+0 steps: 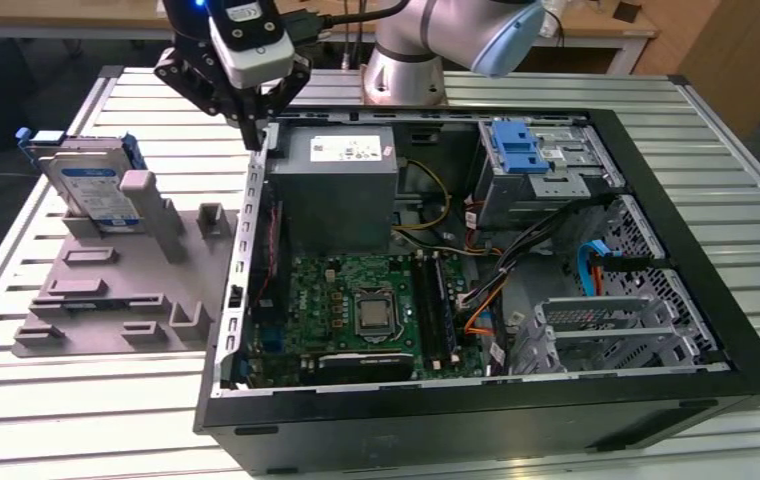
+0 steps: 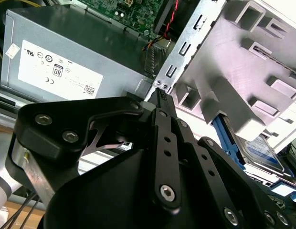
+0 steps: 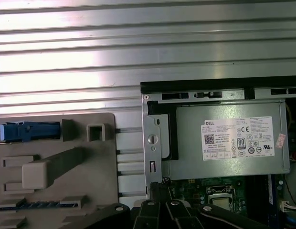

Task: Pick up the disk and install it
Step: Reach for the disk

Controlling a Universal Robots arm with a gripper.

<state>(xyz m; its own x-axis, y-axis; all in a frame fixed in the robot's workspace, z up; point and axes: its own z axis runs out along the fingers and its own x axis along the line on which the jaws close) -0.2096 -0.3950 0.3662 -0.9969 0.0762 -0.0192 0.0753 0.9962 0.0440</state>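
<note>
Slatted metal counter (image 1: 73, 420) carries everything. At the exterior view's left, the disk (image 1: 93, 185) stands upright in a grey holder (image 1: 113, 290). Further right, the gripper (image 1: 255, 138) hangs at the left wall of the open computer case (image 1: 487, 410), beside the power supply (image 1: 333, 185). Its fingers (image 2: 162, 109) are clenched together on nothing, well apart from the disk.

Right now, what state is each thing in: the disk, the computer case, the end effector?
Disk: upright in the grey holder fixture, not gripped.
Computer case: lying open, side panel off.
End effector: shut, empty, at the case's edge.
</note>
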